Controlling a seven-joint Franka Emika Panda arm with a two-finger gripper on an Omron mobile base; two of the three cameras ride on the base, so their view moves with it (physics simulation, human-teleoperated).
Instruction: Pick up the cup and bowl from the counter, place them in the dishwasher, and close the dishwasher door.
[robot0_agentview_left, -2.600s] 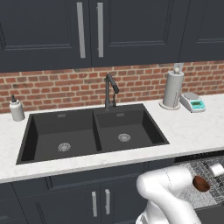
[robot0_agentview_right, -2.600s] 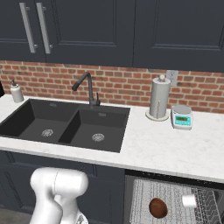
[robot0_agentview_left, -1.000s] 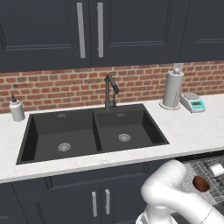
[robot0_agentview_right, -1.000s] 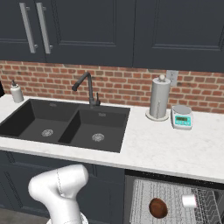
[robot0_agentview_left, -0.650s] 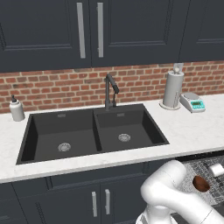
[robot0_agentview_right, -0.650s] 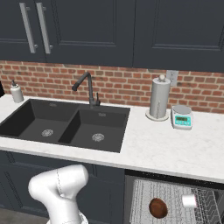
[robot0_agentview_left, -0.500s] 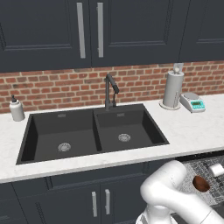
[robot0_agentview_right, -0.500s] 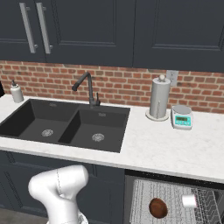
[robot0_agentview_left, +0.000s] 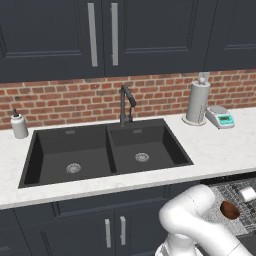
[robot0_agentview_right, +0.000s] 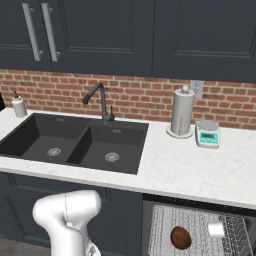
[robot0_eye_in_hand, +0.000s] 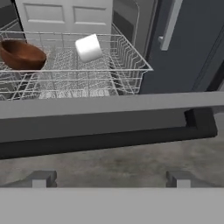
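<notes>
Dishwasher door (robot0_eye_in_hand: 109, 109), the dark flat panel, hangs open with its long black bar handle (robot0_eye_in_hand: 105, 138) lying sideways just ahead of your gripper (robot0_eye_in_hand: 109, 181), which is spread wide and empty. Beyond the handle, your small brown bowl (robot0_eye_in_hand: 22, 54) and white cup (robot0_eye_in_hand: 89, 47) sit in the grey wire rack (robot0_eye_in_hand: 127, 70).

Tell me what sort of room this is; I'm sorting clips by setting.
A home kitchen, apparently: a black double sink in a white stone counter, a paper towel roll, and an open dishwasher rack.
</notes>
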